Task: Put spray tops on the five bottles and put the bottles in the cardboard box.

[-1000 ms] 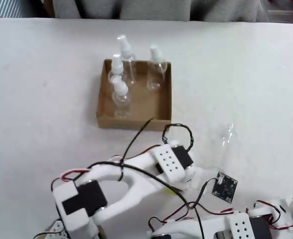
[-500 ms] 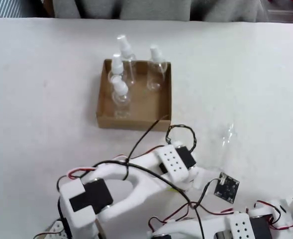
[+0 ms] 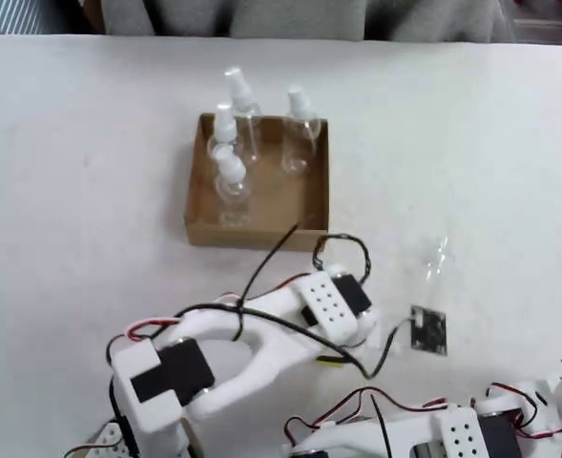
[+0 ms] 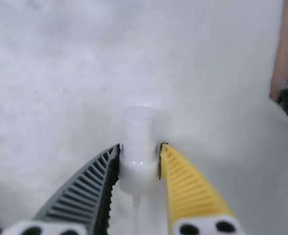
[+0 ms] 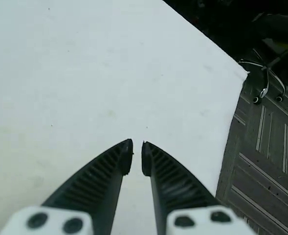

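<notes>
**Fifth spray top, held ready for fitting**

- White plastic spray top (image 4: 139, 161): clamped at its collar between the grey and yellow fingers (image 4: 185, 183) of the left gripper (image 4: 139, 147). The cap end points away from the wrist. It cannot be told whether it is lifted off the white worktop (image 3: 90, 191) or rests on it. The grip at the collar probably keeps it steady for seating on a neck.
- Clear plastic bottle without a top (image 3: 437, 258): alone on the worktop, to the right of the box in the high view and near the left arm's wrist. It is probably the bottle this top is meant for.
- Brown cardboard box (image 3: 252, 234): open-topped, beyond the arms.
- Four clear bottles with white spray tops (image 3: 233, 186): in the box, grouped toward its far wall, so that share of the task looks finished.
- Right gripper (image 5: 137, 149): black fingers drawn almost together and holding nothing, over bare worktop close to its edge. It appears to be parked clear of the left arm's work.
</notes>
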Controlling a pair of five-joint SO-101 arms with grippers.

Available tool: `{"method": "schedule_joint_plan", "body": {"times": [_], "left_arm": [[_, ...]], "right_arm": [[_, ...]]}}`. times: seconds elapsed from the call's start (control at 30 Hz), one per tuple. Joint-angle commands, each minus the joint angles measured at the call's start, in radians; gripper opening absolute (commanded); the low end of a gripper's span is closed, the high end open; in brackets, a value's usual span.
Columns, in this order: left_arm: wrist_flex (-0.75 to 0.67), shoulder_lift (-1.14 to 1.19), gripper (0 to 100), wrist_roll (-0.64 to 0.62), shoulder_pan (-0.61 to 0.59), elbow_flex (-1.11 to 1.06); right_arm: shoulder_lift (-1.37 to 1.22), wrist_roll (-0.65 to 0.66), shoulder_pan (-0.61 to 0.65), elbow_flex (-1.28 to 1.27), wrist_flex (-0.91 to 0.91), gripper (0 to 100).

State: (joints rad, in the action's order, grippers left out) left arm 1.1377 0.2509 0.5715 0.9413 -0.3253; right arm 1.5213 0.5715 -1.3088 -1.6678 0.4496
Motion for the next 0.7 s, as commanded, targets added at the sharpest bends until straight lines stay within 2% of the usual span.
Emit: {"method": "schedule_joint_plan", "body": {"times": [0.0,0.1,0.3,0.53,0.67], "left_arm": [[0.000,-0.156,2,-0.037,-0.093,-0.038],[-0.029,-0.311,2,-0.038,-0.160,-0.144],[-0.074,-0.608,2,-0.038,-0.329,-0.402],[-0.215,-0.929,2,-0.038,-0.611,-0.758],[-0.218,-1.099,2,-0.038,-0.776,-0.887]], "right_arm": [[0.008,0.075,0.062,0.002,0.024,2.1],[0.007,0.118,0.107,0.031,0.107,1.9],[0.007,0.121,0.205,0.169,0.298,1.7],[0.005,0.121,0.357,0.318,0.530,1.7],[0.005,0.121,0.440,0.370,0.644,1.7]]}}
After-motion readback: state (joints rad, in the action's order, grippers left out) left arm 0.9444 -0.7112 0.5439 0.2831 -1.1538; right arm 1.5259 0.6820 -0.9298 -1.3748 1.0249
